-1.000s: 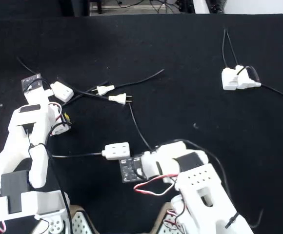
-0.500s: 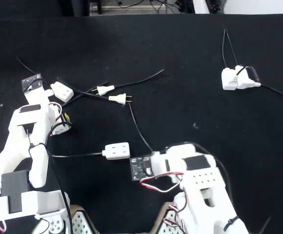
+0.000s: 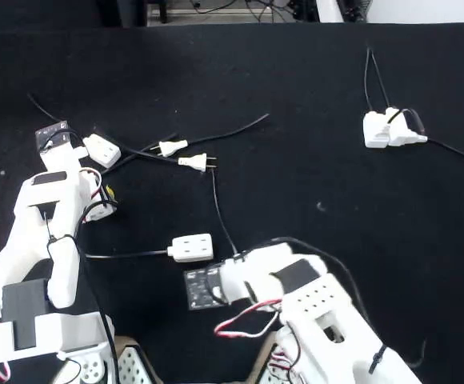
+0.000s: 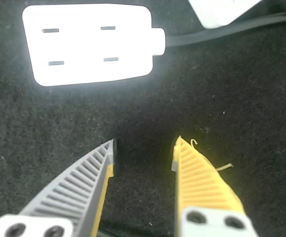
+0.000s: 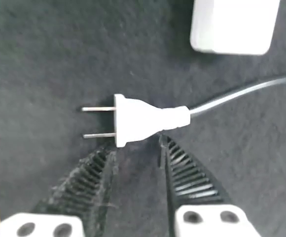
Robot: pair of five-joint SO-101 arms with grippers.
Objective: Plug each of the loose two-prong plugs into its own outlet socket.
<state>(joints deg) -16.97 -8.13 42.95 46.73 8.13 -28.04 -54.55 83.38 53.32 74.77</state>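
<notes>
Black table (image 3: 296, 96), three loose plugs (image 3: 170, 147), three sockets (image 3: 192, 247)

High view overlooks the table (image 3: 296, 96); wrist views face down, close; left shares its outlet socket (image 4: 89, 42).

no text, label, number or sign can be read. the white outlet socket (image 4: 89, 42) and the plug (image 5: 138, 121) show plain faces; any marks on the dark board (image 3: 204, 288) at an arm's wrist are too small to make out.
</notes>
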